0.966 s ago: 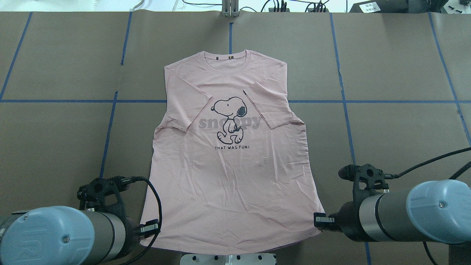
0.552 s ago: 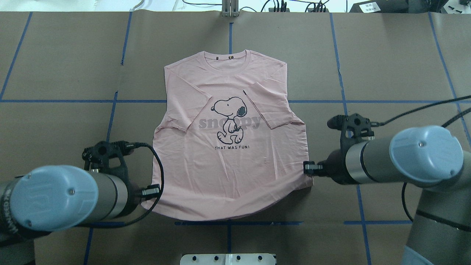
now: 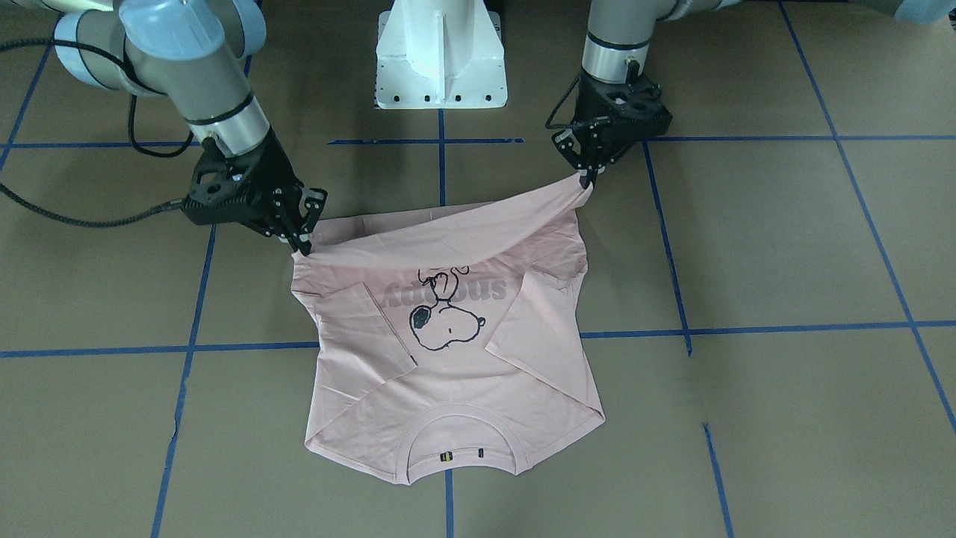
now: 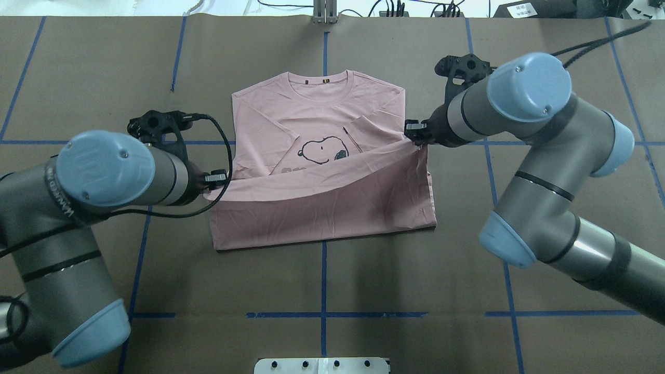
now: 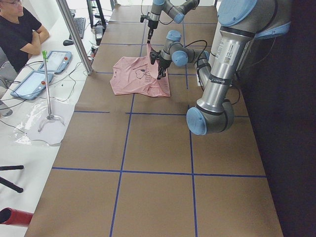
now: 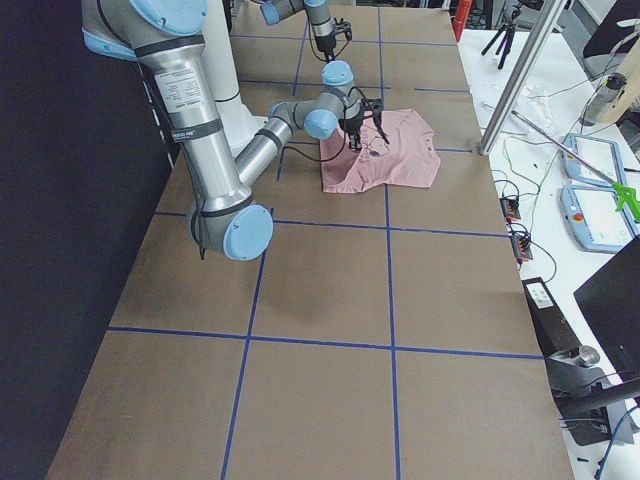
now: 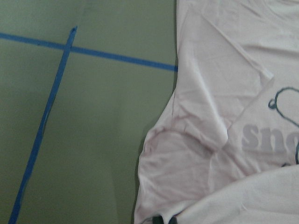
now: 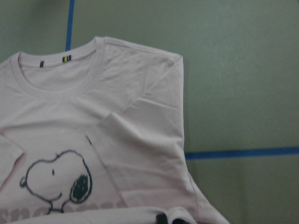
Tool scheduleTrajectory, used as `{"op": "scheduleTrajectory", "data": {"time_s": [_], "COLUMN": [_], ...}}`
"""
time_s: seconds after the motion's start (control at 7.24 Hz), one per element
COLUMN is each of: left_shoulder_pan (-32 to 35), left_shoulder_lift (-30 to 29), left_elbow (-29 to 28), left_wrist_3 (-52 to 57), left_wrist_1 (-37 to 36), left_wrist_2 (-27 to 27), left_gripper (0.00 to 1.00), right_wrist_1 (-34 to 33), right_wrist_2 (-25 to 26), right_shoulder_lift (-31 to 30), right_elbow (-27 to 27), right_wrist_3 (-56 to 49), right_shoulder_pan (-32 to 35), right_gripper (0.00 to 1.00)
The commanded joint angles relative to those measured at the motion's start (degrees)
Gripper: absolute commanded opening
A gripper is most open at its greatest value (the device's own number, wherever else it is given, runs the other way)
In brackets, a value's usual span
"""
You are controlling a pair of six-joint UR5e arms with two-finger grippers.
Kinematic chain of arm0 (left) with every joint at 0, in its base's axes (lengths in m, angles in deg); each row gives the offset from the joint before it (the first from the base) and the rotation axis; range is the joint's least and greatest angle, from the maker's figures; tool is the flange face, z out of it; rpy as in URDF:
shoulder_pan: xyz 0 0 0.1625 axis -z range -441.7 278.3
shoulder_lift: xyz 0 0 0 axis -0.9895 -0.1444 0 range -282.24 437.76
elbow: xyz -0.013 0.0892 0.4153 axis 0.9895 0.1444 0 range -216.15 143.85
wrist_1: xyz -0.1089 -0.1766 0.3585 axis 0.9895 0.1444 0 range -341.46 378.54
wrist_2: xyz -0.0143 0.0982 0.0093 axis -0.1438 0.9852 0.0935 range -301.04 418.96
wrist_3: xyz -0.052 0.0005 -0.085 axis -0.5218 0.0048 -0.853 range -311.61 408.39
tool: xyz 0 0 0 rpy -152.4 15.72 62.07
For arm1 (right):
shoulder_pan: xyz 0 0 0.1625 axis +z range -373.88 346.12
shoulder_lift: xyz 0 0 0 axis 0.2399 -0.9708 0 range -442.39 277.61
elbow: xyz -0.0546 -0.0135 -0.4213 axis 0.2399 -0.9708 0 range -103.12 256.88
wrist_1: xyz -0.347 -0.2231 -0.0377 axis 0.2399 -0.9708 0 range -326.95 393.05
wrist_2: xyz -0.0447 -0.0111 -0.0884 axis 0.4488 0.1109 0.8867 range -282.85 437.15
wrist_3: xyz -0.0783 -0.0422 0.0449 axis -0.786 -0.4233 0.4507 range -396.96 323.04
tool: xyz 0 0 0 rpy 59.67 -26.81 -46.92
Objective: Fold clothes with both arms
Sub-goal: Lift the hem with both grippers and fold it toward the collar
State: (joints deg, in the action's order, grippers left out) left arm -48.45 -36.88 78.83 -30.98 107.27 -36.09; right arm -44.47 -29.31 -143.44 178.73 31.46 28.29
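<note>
Folding T-shirt point(image 4: 322, 213) hem-to-collar | left tool point(image 4: 222, 179), right tool point(image 4: 414, 130): each pinched closed on a hem corner | next: level hem at collar, then release.

The grey metallic left arm with light blue joint caps point(image 4: 106, 169) is bending at the elbow and reaching inward. Its black two-finger left gripper point(image 4: 222, 179) is holding its jaws closed on a hem corner of the pale pink short-sleeved T-shirt point(image 4: 322, 208). The matching grey right arm point(image 4: 519, 98) is stretching farther forward, its black right gripper point(image 4: 412, 130) pinching the opposite hem corner, jaws closed.
</note>
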Motion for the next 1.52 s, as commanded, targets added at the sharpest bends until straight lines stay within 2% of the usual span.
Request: {"op": "scheduleTrajectory", "data": {"time_s": [0.0,0.14,0.41,0.69,0.97,1.38], "left_shoulder_pan": [8.30,10.33,11.05,11.93,12.11,12.20], "left_shoulder_lift": [-6.02,-6.13,-7.96,-11.39,-11.84,-13.50], "left_elbow": [-16.12,-20.98,-29.95,-37.60,-41.57,-41.59], "left_wrist_3": [5.07,5.19,5.63,5.54,5.63,5.10], "left_wrist_1": [10.80,16.60,24.09,27.01,31.32,31.33], "left_wrist_2": [-0.92,-1.01,-0.93,-0.84,-0.58,-0.57], "left_gripper": [0.00,0.00,0.00,0.00,0.00,0.00], "right_wrist_1": [9.94,14.63,17.05,17.05,17.49,17.49], "right_wrist_2": [-0.23,-0.32,-0.33,-0.24,0.46,0.47], "right_shoulder_lift": [9.51,10.67,15.41,16.21,18.58,19.65], "right_elbow": [-19.40,-24.98,-34.49,-37.59,-41.37,-41.21], "right_wrist_3": [-0.13,-0.13,-0.13,-0.30,-0.48,-0.48], "right_shoulder_pan": [4.66,5.37,6.52,7.57,7.58,7.49], "right_gripper": [0.00,0.00,0.00,0.00,0.00,0.00]}}
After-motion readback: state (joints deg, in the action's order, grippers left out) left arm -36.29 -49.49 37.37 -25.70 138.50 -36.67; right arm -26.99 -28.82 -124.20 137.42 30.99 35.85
